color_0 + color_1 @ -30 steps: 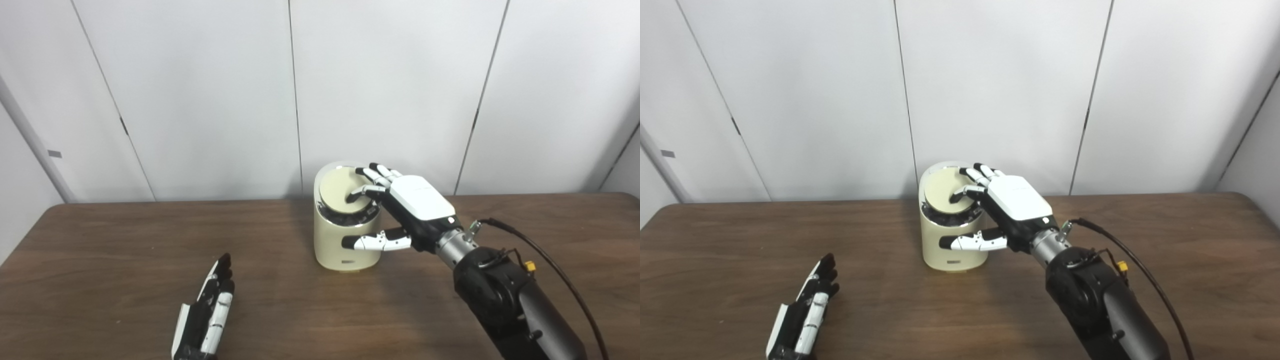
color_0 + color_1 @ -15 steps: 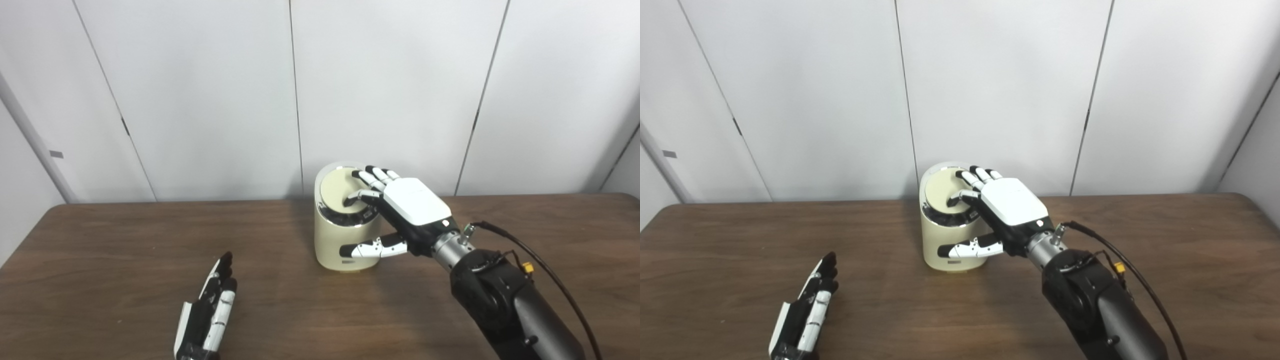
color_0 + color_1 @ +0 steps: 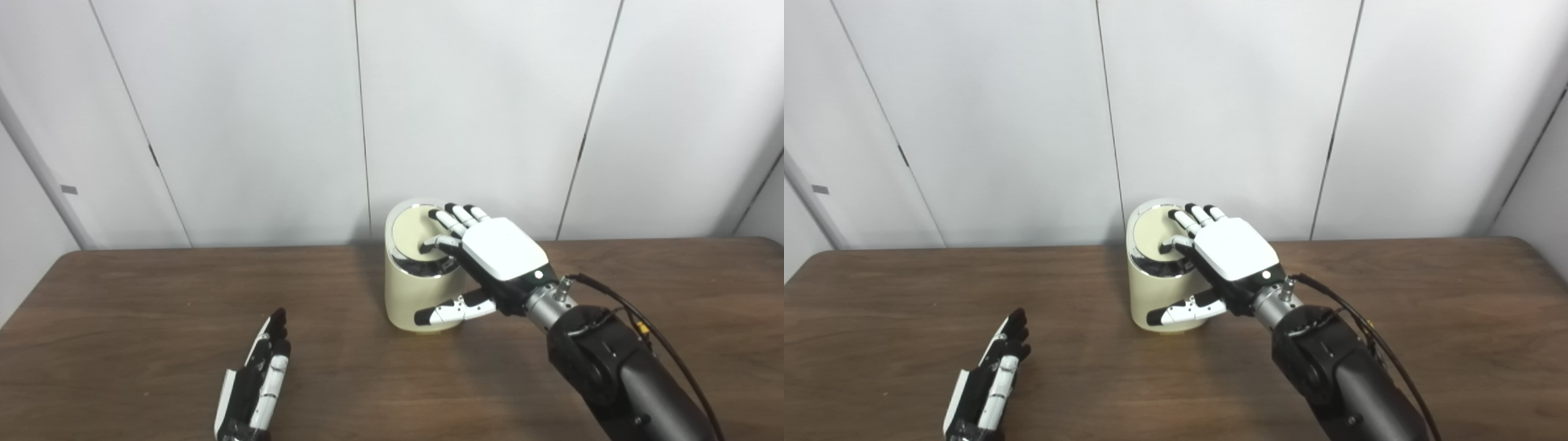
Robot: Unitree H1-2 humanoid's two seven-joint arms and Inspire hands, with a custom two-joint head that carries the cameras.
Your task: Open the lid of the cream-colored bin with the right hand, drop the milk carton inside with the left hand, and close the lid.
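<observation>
Fingers straight and apart, the left hand (image 3: pixel 257 386) hovers holding nothing near the worktop (image 3: pixel 122 318) front edge, presumably waiting. Toward the back edge, the right hand (image 3: pixel 484 260) presses splayed fingers on the lid (image 3: pixel 411 233) of the cream-colored bin (image 3: pixel 413 294), apparently closing it, thumb beside the wall. No milk carton shows; whether it is inside is hidden.

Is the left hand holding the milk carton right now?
No: the left hand is held on edge and empty above the table, with no carton in view, while the right hand presses the bin lid.
</observation>
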